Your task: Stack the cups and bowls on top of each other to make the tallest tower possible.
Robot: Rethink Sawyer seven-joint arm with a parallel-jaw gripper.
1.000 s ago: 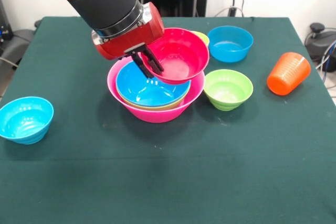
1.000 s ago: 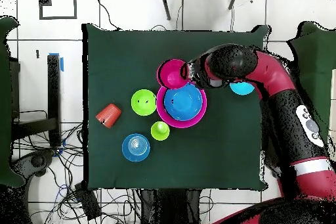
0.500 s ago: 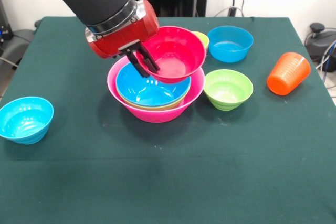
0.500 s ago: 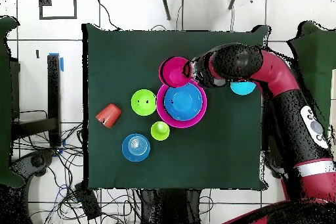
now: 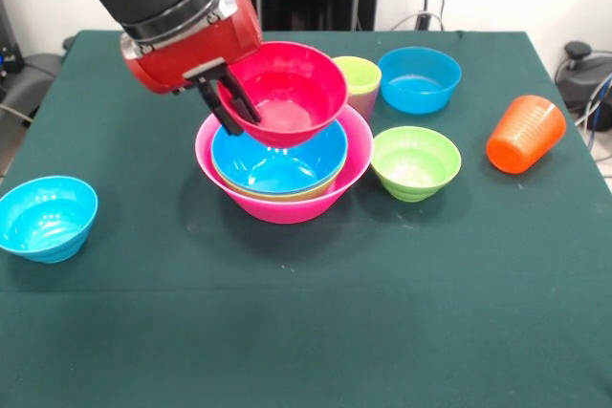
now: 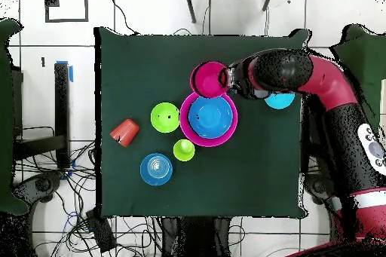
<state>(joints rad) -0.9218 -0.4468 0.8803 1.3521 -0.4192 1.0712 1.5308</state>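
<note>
The pincer [image 5: 226,102] is clamped on the rim of the small glossy deep pink plastic bowl [image 5: 287,93], held above the nested bowl tower [image 5: 287,193] at centre frame.

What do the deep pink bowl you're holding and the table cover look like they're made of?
Deep pink bowl, rim pinched by the end effector: likely smooth, glossy plastic; bright highlights show inside it. Table cover: apparently a matte dark green cloth or felt, with no glare and faint mottling.

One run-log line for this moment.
gripper: shut on small deep pink plastic bowl rim | bowl: above pile of large blue bowl inside huge pink bowl | stacking: pending
</note>
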